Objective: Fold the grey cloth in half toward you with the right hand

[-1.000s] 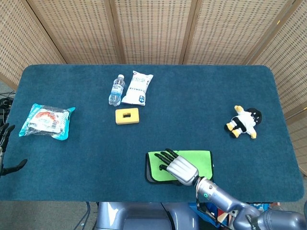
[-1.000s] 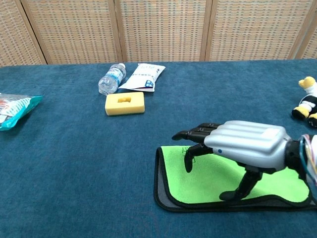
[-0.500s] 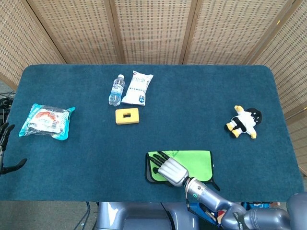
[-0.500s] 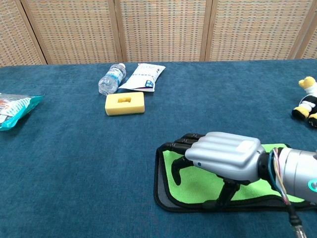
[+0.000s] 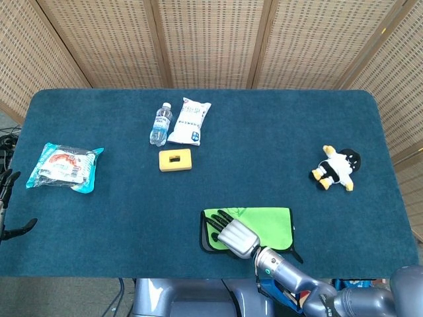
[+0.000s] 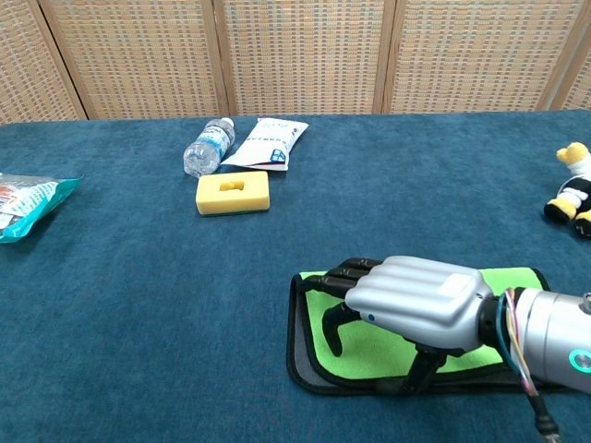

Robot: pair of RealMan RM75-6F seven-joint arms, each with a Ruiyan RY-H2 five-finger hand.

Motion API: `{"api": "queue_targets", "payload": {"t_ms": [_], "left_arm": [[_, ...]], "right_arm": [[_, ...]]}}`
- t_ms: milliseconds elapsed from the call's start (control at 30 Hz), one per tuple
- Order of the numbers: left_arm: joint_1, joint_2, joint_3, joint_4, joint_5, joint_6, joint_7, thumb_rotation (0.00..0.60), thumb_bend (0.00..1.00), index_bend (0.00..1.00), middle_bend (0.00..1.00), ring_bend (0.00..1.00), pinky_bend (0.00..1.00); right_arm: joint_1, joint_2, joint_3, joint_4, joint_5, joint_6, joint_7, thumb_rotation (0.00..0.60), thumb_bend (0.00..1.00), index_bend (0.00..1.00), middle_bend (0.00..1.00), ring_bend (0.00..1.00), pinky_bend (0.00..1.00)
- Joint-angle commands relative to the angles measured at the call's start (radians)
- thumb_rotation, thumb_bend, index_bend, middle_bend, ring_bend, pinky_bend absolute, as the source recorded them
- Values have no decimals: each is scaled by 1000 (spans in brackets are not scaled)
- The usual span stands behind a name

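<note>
The cloth (image 5: 276, 221) lies near the table's front edge, right of centre. Its bright green face is up and a dark grey layer shows along its left and front borders (image 6: 300, 355). My right hand (image 5: 234, 234) hovers low over the cloth's left half, palm down with fingers spread and bent downward. In the chest view the right hand (image 6: 416, 295) has its thumb down on the cloth's near edge and its fingertips (image 6: 331, 340) just above the green face. It grips nothing. My left hand (image 5: 8, 206) shows at the far left edge, off the table, fingers apart and empty.
A water bottle (image 5: 159, 123) and a white packet (image 5: 190, 121) lie at the back centre-left, with a yellow block (image 5: 175, 160) in front of them. A snack bag (image 5: 64, 167) sits far left. A plush toy (image 5: 336, 168) sits at the right.
My right hand has shifted a little to my left and sunk lower over the cloth's left half. The cloth and the left hand have not moved.
</note>
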Motion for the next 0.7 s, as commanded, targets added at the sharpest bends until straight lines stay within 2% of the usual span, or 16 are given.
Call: {"api": "queue_targets", "payload": {"t_ms": [33, 500, 700], "left_arm": [[0, 0, 0, 0, -1, 0, 0, 600, 222, 0, 0, 0, 0], [0, 0, 0, 1, -1, 0, 2, 600, 222, 0, 0, 0, 0], [-1, 0, -1, 1, -4, -2, 1, 600, 222, 0, 0, 0, 0]], "right_arm": [[-3, 4, -8, -5, -11, 9, 8, 600, 346, 388, 0, 0, 0], [-8, -24, -29, 46, -43, 25, 18, 600, 347, 392, 0, 0, 0], [-7, -26, -27, 51, -42, 25, 24, 600, 424, 432, 0, 0, 0]]}}
